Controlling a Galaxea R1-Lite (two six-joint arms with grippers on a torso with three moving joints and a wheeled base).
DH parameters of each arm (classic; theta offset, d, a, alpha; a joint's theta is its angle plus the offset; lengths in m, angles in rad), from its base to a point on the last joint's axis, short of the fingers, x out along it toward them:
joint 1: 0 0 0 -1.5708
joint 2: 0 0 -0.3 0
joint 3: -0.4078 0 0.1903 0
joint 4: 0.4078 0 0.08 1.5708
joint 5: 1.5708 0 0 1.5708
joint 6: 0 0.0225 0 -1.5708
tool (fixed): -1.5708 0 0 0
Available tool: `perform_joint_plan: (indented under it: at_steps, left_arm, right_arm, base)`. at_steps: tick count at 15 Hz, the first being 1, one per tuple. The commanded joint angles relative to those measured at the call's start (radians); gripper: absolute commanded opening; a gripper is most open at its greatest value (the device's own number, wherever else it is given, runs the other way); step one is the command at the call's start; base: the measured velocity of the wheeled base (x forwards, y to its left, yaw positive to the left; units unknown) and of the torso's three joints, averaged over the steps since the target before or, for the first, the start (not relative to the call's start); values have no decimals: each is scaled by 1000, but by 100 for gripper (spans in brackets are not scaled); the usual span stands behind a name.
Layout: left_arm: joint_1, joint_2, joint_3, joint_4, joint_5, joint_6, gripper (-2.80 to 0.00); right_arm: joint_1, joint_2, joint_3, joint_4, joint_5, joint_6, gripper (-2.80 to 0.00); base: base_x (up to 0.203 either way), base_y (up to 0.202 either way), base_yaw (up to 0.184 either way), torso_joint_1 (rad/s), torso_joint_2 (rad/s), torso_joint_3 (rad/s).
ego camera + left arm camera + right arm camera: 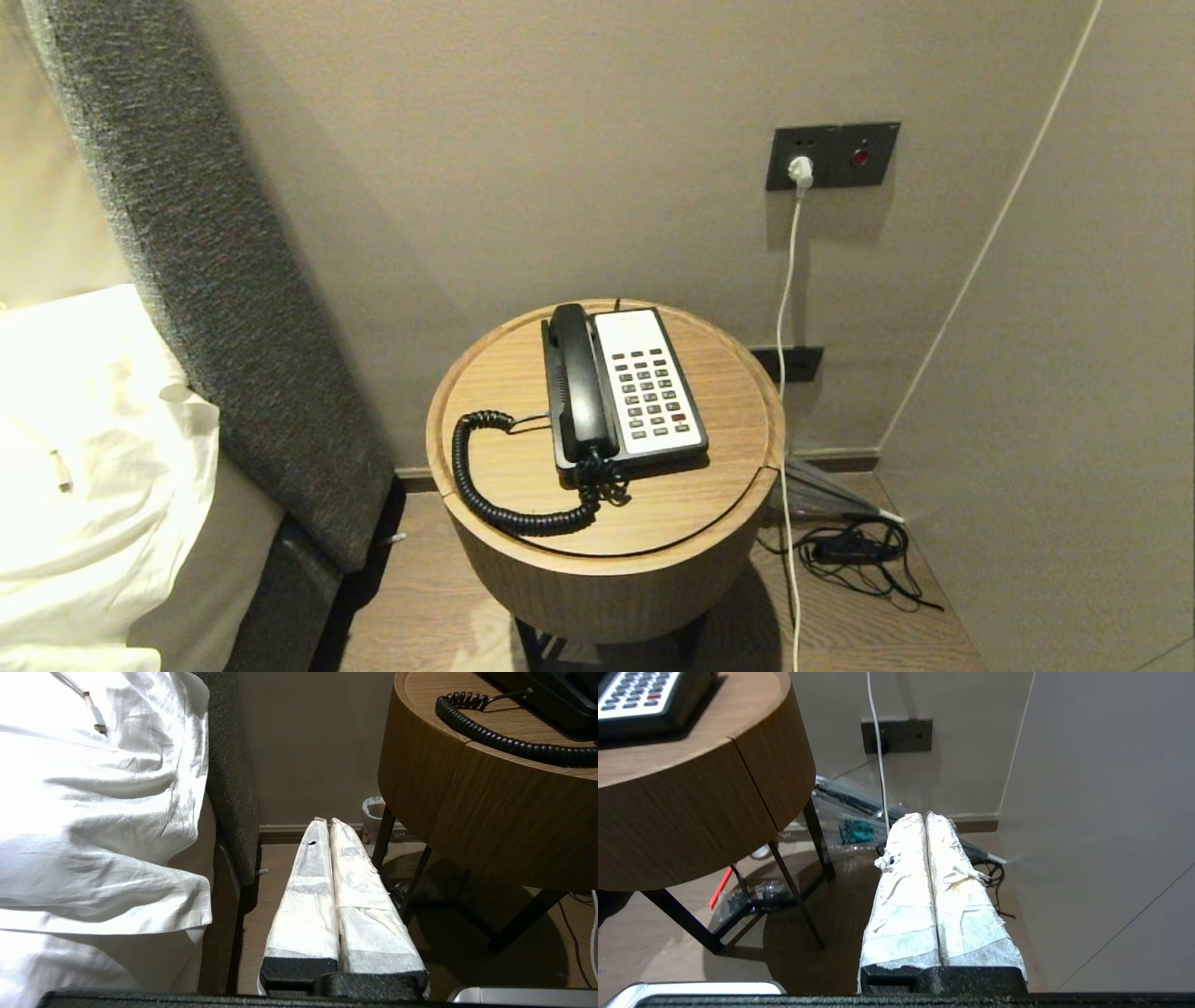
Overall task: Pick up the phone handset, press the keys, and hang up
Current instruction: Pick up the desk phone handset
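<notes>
The phone handset [581, 385] is seen resting in its cradle along the left side of the black-and-white phone base [624, 389], which is set a little behind the middle of the round wooden side table [523, 373], closer to the table's back edge than to its front edge. The grey keys [653, 392] are laid out on the white panel at the right of the handset, with one red key among them near the front. A black coiled cord [509, 504] is attached at the front end of the handset; it is looped out towards the table's left edge and curls back along the front part of the top.

Neither arm is shown in the head view. The left gripper [327, 823] is held low beside the table, between a bed with white linen [93, 812] and the table's curved wooden side, and its two white-wrapped fingers [308, 896] are pressed together with nothing between them. The right gripper [923, 816] is held low on the other side of the table, near the wall, and its wrapped fingers [966, 900] are likewise pressed together and hold nothing.

A white cable [787, 355] is plugged into a dark wall socket plate [831, 154] behind the table and hangs down to the floor, where a tangle of black cables [864, 555] is lying.
</notes>
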Motion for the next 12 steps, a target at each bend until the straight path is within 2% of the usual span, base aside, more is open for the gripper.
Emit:
perform_joint_plan:
  at_steps: [1,12]
  left_arm:
    - [0,0,1,-4,2,-9,-280]
    - [0,0,1,-4,2,-20,-280]
  right_arm:
    - [1,-2,0,0,1,0,-280]
    - [1,-2,0,0,1,0,-280]
  base:
    - [0,0,0,5,0,-176]
    - [0,0,0,2,3,-195]
